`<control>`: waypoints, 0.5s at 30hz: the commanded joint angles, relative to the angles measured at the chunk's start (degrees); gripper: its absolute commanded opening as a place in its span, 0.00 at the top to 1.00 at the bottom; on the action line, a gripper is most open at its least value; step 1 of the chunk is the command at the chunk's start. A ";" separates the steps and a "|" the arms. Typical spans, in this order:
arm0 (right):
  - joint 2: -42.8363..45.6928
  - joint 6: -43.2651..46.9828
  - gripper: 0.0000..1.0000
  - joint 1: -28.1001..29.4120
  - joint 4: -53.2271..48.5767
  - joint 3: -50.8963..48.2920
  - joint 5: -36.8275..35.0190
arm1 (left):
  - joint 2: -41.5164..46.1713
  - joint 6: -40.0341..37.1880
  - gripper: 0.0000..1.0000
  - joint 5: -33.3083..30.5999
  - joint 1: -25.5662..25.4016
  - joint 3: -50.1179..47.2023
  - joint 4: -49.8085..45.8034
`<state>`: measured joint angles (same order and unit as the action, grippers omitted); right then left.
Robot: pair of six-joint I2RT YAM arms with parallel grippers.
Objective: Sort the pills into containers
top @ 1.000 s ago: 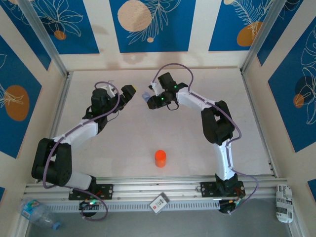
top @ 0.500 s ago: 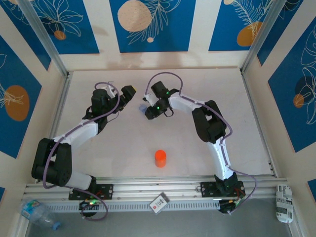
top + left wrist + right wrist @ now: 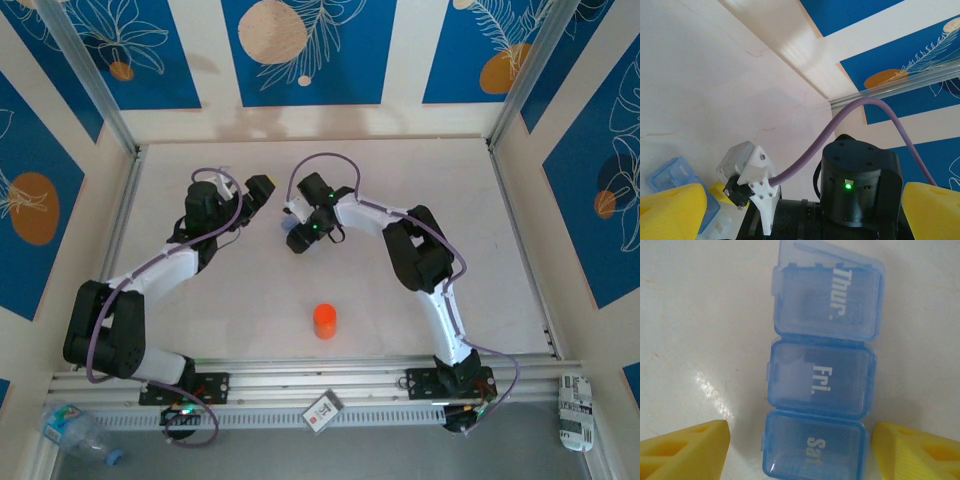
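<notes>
1. the right gripper (image 3: 801, 424) hangs over the far middle of the white table (image 3: 480, 250). its yellow fingers (image 3: 685, 450) are spread, one on each side of the pill organiser (image 3: 820, 375), and they are not pinching it.
2. the pill organiser is a pale-blue translucent strip of three joined boxes lying flat on the table, lettered "thur.", "fri." and "sat." (the "sat." box is the one between the fingers).
3. in the right wrist view, the finger at the left stands clear of the strip. the finger at the right sits just beside its edge, and i cannot tell whether it touches.
4. the blue lids are see-through, and the boxes look empty.
5. the left gripper (image 3: 804, 200) is just left of the right gripper, also at the far part of the table, with its yellow fingers spread wide. its camera looks at the right arm's wrist and one end of the blue strip.
6. an orange bottle (image 3: 324, 321) stands upright in the near middle of the table, well apart from the strip and both grippers.
</notes>
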<state>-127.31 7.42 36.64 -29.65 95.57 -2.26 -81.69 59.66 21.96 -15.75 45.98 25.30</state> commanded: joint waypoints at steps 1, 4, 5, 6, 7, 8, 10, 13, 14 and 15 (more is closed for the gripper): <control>0.85 -0.38 0.23 -0.43 -0.98 -3.75 -6.08 | 1.71 0.01 0.00 -0.25 0.56 -0.54 1.46; 1.74 -0.51 0.23 -0.43 -0.52 -5.66 -9.58 | 1.70 -0.64 0.00 -0.07 0.53 -0.06 0.77; 2.11 -0.57 0.23 -0.39 -0.30 -6.18 -10.69 | 1.71 -1.00 0.00 -0.07 0.54 0.14 0.40; 2.36 -0.69 0.23 -0.43 -0.17 -6.51 -11.62 | 1.70 -1.30 0.00 0.00 0.54 0.30 0.01; 2.56 -0.86 0.23 -0.51 -0.10 -6.81 -12.57 | 1.68 -1.53 0.00 0.05 0.50 0.47 -0.31; 2.82 -1.08 0.23 -0.68 0.09 -7.00 -13.51 | 1.69 -1.86 0.00 0.10 0.54 0.60 -0.70; 2.94 -2.01 0.24 -1.28 0.23 -7.07 -15.29 | 1.70 -2.38 0.00 0.12 0.53 0.82 -1.42; 2.85 -4.07 0.24 -2.72 -0.72 -5.91 -16.81 | 1.90 -3.19 0.00 0.40 0.54 1.09 -2.39; 2.94 -4.60 0.24 -3.27 -0.88 -5.81 -16.88 | 1.92 -3.53 0.00 0.44 0.50 1.21 -2.70; 3.16 -5.17 0.24 -3.81 -0.93 -5.64 -16.94 | 1.97 -3.96 0.00 0.46 0.54 1.31 -3.36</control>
<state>-124.86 5.19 36.51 -25.34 90.54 -11.60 -81.38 57.91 21.98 -15.75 46.00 23.83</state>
